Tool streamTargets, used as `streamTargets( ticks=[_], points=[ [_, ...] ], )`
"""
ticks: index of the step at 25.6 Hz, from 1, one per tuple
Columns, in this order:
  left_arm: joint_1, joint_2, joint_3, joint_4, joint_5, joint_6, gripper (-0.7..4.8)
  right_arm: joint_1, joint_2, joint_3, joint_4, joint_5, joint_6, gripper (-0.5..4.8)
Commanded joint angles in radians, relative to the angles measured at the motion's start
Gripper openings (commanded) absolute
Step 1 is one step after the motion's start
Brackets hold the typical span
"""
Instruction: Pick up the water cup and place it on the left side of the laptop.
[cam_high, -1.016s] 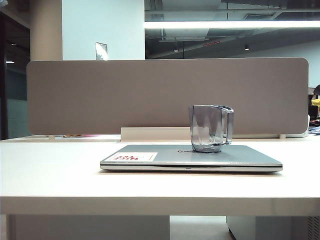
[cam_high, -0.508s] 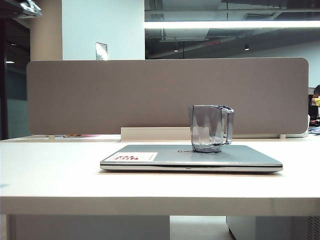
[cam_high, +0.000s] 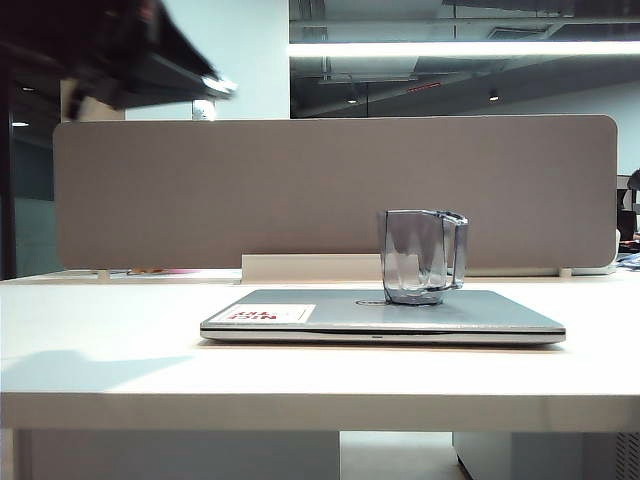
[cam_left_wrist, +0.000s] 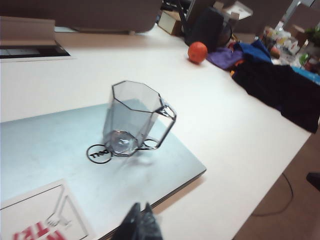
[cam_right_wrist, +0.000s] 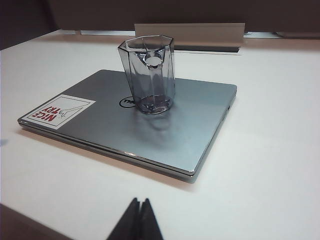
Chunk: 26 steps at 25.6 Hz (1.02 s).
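A: Water cup?
B: Standing upright on the closed laptop, beside its logo.
A: Grippers?
B: Left gripper and right gripper are both hovering clenched, empty, short of the laptop.

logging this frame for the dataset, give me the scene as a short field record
cup: transparent grey-tinted plastic water cup, upright on the laptop lid, handle to the right in the exterior view
laptop: thin silver-grey laptop, closed, flat on the white table
sticker: white sticker with red letters on the lid
left gripper: shut, empty, short of the laptop
right gripper: shut, empty, short of the laptop
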Motion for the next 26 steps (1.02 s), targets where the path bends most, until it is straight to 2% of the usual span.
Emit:
streamTargets(
  ticks=[1, 6, 7, 11, 13, 17, 26],
  points=[
    [-0.060, 0.087, 0.048, 0.048, -0.025, 0.077, -0.05, 0.000, -0.002, -0.006, 0.010, 0.001, 0.004, -0.06],
    [-0.166, 0.251, 0.139, 0.063, -0.122, 0.115, 0.01, 0.000, -0.002, -0.006, 0.010, 0.001, 0.004, -0.06],
    [-0.188, 0.295, 0.163, 0.075, -0.140, 0.133, 0.27, 0.000, -0.002, -0.006, 0.010, 0.001, 0.004, -0.06],
    [-0.235, 0.417, 0.219, 0.143, -0.187, 0.151, 0.72, 0.000, -0.002, -0.006, 0.010, 0.001, 0.004, -0.06],
    [-0.249, 0.488, 0.256, 0.179, -0.194, 0.148, 0.93, 0.000, -0.002, -0.006, 0.010, 0.001, 0.004, -0.06],
    [-0.260, 0.616, 0.327, 0.223, -0.205, 0.148, 0.93, 0.000, -0.002, -0.006, 0.010, 0.004, 0.004, -0.06],
    [-0.274, 0.782, 0.335, 0.441, -0.206, 0.147, 0.94, 0.000, -0.002, -0.006, 0.010, 0.004, 0.004, -0.06]
  ],
)
